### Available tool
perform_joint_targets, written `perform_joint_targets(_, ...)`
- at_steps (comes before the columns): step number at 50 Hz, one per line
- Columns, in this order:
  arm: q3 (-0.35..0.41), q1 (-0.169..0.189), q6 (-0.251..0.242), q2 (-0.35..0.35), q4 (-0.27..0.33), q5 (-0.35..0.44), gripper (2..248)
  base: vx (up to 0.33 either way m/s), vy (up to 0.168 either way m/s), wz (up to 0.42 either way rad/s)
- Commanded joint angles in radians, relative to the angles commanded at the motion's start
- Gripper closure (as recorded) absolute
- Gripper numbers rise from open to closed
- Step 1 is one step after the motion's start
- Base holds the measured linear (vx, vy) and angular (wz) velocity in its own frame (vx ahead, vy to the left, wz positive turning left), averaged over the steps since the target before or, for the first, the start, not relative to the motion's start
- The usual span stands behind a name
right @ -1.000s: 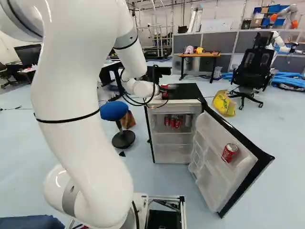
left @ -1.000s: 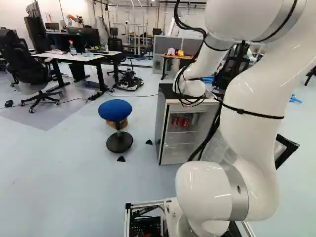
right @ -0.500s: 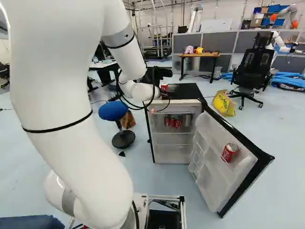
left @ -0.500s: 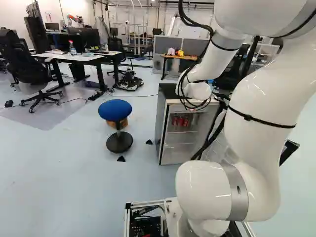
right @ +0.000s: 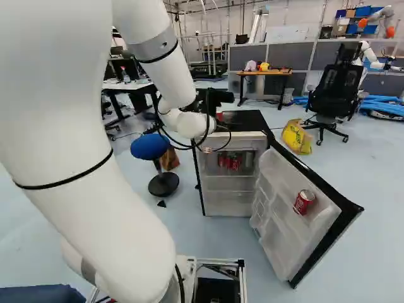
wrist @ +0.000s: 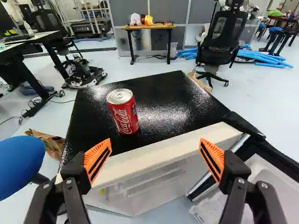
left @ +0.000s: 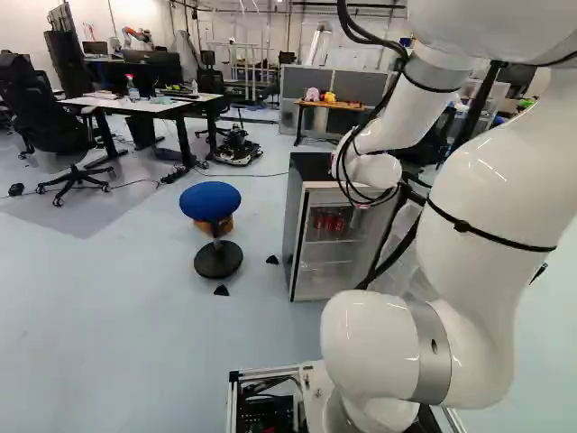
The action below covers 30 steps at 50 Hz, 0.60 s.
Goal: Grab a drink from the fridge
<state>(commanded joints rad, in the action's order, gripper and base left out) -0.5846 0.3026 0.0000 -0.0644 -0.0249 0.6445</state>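
"So, how does the pincer (right: pixel 222 128) stand?"

"Wide apart; its two orange pads (wrist: pixel 97 161) face each other across a gap, and the cream front edge of the fridge (wrist: pixel 205 136) shows between them in the wrist view."

"And the drinks?"

"One red can (wrist: pixel 122 112) stands upright on the black top (wrist: pixel 180 98); it is ahead of the fingers, apart from both, more toward the left one; others, the red cans (right: pixel 235 163), sit together on the upper shelf inside; another can (right: pixel 303 202) is in the rack of the door (right: pixel 325 218)."

"Is that door open?"

"Yes, swung well out on the right; the compartments inside are in plain sight in the right base view."

"What is around it?"

"A blue stool (left: pixel 210 200) on the fridge's left; a yellow bag (right: pixel 295 137) on the floor (right: pixel 379 164) beyond the door; farther off, a black office chair (right: pixel 336 88) and a wooden desk (right: pixel 264 72)."
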Motion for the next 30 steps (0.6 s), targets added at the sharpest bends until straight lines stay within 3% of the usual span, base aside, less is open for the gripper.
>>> perform_joint_targets(15, 0.015, 0.052, 0.000, 0.049, 0.023, -0.038, 3, 0.000, 0.000, 0.000)
perform_joint_targets(30, 0.010, 0.104, 0.000, 0.080, 0.023, -0.138, 3, 0.000, 0.000, 0.000)
